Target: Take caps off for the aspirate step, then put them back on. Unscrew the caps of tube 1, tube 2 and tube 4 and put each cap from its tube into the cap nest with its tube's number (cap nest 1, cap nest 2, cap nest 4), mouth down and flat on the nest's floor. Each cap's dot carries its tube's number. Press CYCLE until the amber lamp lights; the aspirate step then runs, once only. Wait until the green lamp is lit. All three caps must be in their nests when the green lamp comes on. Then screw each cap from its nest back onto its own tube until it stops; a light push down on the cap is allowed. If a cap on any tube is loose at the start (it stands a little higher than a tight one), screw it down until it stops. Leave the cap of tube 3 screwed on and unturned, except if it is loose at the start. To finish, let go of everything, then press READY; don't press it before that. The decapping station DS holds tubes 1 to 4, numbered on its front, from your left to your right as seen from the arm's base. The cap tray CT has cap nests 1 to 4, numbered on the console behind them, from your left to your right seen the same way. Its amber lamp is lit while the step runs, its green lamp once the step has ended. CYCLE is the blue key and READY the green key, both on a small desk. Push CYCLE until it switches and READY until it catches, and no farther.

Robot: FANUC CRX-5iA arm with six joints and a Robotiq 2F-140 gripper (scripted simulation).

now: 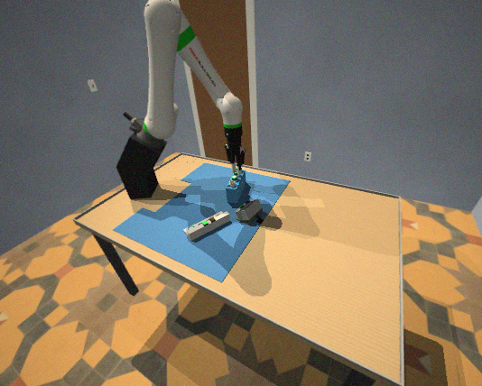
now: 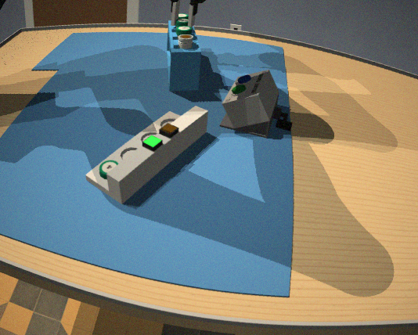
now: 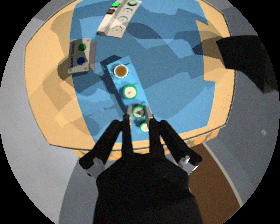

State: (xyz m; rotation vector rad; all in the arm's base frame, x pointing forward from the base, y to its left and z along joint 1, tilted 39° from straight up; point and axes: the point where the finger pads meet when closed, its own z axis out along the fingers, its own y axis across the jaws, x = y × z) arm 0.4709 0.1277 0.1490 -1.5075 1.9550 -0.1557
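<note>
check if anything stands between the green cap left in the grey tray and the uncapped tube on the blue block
Nothing visible does: only blue mat lies between the green round cap in the grey tray and the uncapped tube. The gripper is shut on a far green cap.

The mat (image 2: pixel 219 219) is blue; the table (image 2: pixel 352 188) is light wood with fine grain lines and a grey rim. The station (image 2: pixel 184 72) is blue. Its caps (image 2: pixel 184 30) are green with white dots; one tube (image 2: pixel 185 40) is uncapped, white with an amber mouth. The tray (image 2: pixel 156 158) is light grey with one green cap (image 2: pixel 107 169), a lit green lamp (image 2: pixel 152 142) and a dark brown lamp (image 2: pixel 169 129). The desk (image 2: pixel 250 102) is grey with a blue key (image 2: pixel 244 79) and a green key (image 2: pixel 238 89). The arm (image 1: pixel 160 68) is white with green bands; its base (image 1: pixel 137 169) is black. The floor (image 1: pixel 68 316) has orange, grey and red tiles.
</note>
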